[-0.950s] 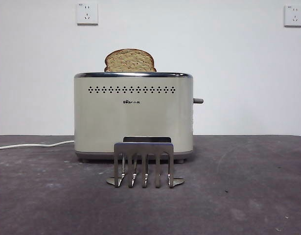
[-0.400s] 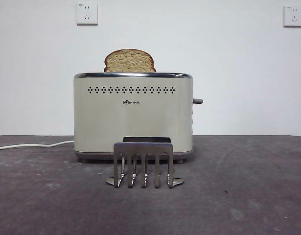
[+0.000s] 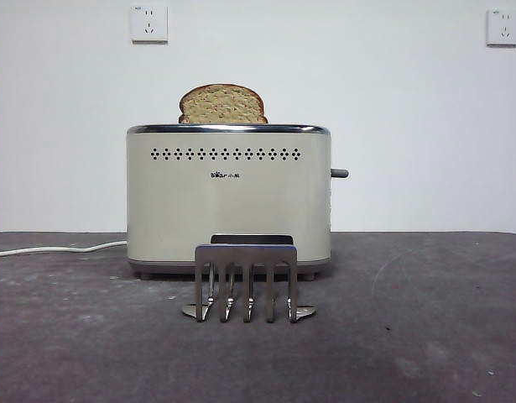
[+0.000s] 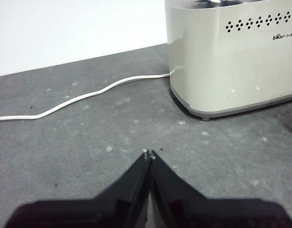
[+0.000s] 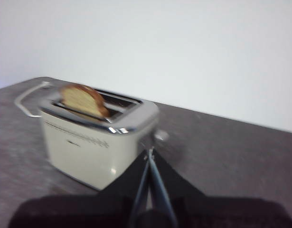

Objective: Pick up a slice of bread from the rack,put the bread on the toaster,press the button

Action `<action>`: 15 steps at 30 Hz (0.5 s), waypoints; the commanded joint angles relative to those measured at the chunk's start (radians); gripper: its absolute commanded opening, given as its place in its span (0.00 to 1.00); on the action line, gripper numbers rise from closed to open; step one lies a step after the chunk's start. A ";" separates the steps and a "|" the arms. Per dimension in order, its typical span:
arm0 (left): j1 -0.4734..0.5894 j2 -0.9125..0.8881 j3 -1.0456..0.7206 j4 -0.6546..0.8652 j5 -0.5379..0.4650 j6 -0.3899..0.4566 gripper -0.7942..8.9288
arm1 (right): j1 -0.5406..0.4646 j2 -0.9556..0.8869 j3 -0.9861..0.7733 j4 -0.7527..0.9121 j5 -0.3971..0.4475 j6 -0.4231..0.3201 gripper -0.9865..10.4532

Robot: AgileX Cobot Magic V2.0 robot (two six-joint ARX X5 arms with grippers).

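The slice of bread (image 3: 222, 104) is standing upright in the toaster (image 3: 228, 197), its domed top sticking up above the chrome rim. The rack (image 3: 246, 281) is sitting empty on the table (image 3: 425, 336) just in front of the toaster. The button (image 3: 339, 173) is jutting out from the toaster's narrow end.

The left gripper (image 4: 149, 155) is hanging low over the table near the white cord (image 4: 79, 98), jaws pressed together and holding nothing. The right gripper (image 5: 149, 153) is looking down on the toaster from the button end; its view is blurred, but its jaws seem closed and empty.
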 commanded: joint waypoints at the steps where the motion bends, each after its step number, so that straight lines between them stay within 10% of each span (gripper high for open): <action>1: 0.003 -0.002 -0.016 0.005 -0.002 -0.009 0.08 | 0.000 -0.068 -0.135 0.041 0.069 0.043 0.09; 15: 0.003 -0.002 -0.016 0.005 -0.002 -0.009 0.08 | 0.000 -0.314 -0.473 0.072 0.156 0.087 0.09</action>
